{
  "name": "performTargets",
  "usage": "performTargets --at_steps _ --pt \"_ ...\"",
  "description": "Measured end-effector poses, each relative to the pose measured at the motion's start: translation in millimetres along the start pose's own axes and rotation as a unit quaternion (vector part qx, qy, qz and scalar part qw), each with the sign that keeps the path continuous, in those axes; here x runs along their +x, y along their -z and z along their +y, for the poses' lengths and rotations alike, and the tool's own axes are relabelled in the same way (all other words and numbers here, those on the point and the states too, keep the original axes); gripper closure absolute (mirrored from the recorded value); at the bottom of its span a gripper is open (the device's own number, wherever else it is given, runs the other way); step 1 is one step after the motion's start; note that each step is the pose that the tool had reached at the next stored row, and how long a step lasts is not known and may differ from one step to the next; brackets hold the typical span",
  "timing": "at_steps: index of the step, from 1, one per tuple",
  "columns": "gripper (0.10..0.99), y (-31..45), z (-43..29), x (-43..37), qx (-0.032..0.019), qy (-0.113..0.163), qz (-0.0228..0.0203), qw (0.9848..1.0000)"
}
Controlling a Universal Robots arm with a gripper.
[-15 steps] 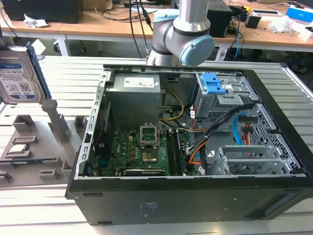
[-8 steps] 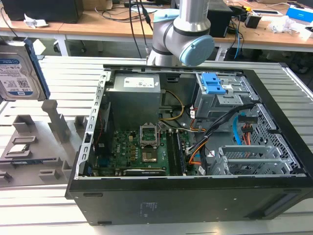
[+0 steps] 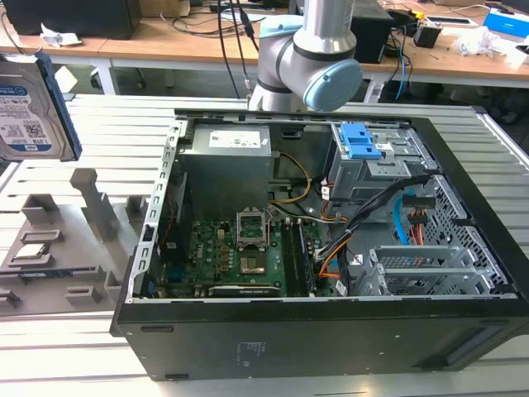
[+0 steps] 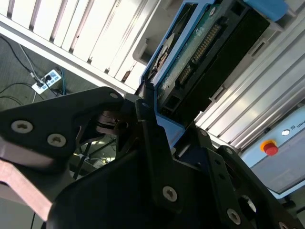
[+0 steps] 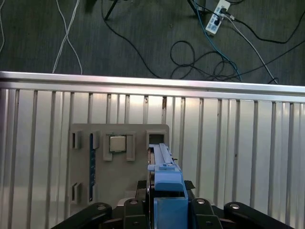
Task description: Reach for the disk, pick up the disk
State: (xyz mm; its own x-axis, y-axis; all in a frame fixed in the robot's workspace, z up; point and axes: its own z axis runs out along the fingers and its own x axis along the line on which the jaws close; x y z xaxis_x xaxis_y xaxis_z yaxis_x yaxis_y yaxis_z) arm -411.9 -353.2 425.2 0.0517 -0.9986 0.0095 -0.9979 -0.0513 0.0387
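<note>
Fingers (image 4: pixel 147 107) of your gripper (image 5: pixel 166 202) are clamped on the disk (image 5: pixel 164 174). They pinch the bright blue plastic frame along its thin edges, which looks meant to put the load into the frame rather than the bare circuit board. In the first wrist view you see the disk edge-on, standing on its narrow side between the black jaws, raised over the grey fixture plate (image 5: pixel 119 174) on the ribbed metal table (image 5: pixel 238 143). That upright hold likely suits the plate's narrow slots.

In the exterior view the disk (image 3: pixel 29 112) hangs in the air at the exterior view's left, label side showing, well apart from the open computer case (image 3: pixel 331 339). Its body is flat, rigid and silver-grey. The underside, in the second wrist view, carries a green board with a row of connector pins. A small square chip (image 5: pixel 117 143) sits in a recess of the plate.
</note>
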Motion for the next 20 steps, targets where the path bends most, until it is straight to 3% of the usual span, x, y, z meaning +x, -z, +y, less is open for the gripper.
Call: performTargets --at_steps 5,14,20 --pt "0.718 12.1 -0.3 0.2 0.0000 0.000 0.0000 1.0000" --pt "0.718 24.6 -0.6 0.3 0.0001 0.000 0.0000 1.0000" --pt "0.718 37.5 -0.8 0.4 0.0000 0.000 0.0000 1.0000"
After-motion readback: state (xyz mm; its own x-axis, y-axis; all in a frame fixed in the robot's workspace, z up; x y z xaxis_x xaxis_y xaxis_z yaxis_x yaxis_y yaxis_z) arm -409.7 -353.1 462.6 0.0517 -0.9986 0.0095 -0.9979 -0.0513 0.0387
